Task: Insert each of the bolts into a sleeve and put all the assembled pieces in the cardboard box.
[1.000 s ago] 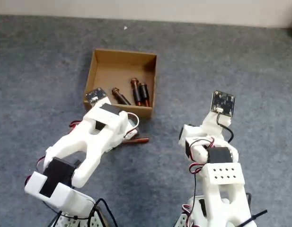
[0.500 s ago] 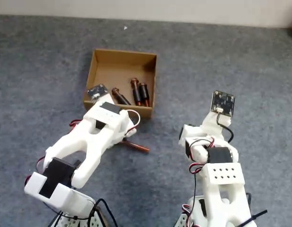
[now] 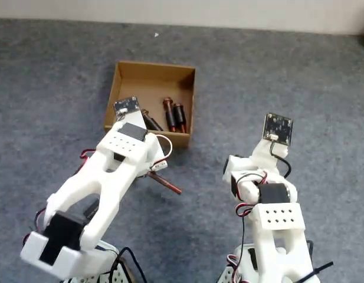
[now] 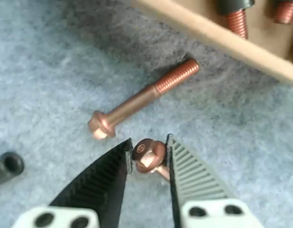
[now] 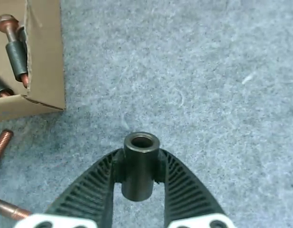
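We are in the joining step of one more bolt-and-sleeve pair. Our left gripper (image 4: 149, 141) has its fingers closed on the head of a copper bolt (image 4: 147, 156). In the high view the shank slants out from under the arm, just off the near wall of the cardboard box (image 3: 149, 73). Our right gripper (image 5: 139, 156) sits well apart from it, fingers clamped around a dark sleeve (image 5: 139, 183) with the open bore facing up towards the wrist camera.

Three assembled pieces (image 3: 170, 115) already lie in the box. A second bolt (image 4: 144, 97) rests loose on the grey worktop (image 3: 258, 71) beside the box wall, and a spare sleeve (image 4: 6, 166) lies near it, so we judge the task past halfway, with two pairs left.

The next move calls for bringing the two arms together and lining the threaded tip up with the bore. The bolt is gripped only at its head, so it may pivot in the fingers. We would keep its axis straight with the sleeve, push slowly, then carry the joined piece to the box.
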Action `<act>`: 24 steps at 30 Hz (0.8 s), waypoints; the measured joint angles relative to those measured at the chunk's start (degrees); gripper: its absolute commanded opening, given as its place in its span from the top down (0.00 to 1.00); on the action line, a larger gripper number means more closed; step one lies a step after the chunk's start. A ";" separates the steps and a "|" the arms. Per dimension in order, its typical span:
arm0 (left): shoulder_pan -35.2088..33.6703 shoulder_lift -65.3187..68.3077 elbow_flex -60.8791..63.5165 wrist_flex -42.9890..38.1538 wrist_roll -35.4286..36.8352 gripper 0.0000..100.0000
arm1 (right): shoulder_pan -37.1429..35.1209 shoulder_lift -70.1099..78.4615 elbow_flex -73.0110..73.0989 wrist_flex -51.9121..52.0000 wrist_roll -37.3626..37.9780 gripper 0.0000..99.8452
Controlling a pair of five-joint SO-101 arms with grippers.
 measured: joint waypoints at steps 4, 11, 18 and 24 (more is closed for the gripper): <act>0.44 -1.58 0.00 3.25 0.35 0.63 | 0.00 0.00 0.00 0.00 0.00 1.00; 5.27 -1.67 1.05 5.80 3.16 0.63 | 0.00 0.00 0.00 0.00 0.00 1.00; 7.65 -1.67 6.33 2.02 9.49 0.63 | 0.00 0.00 0.00 0.00 0.00 1.00; 7.74 -1.67 13.54 -9.76 10.64 0.68 | 0.00 0.00 0.00 0.00 0.00 1.00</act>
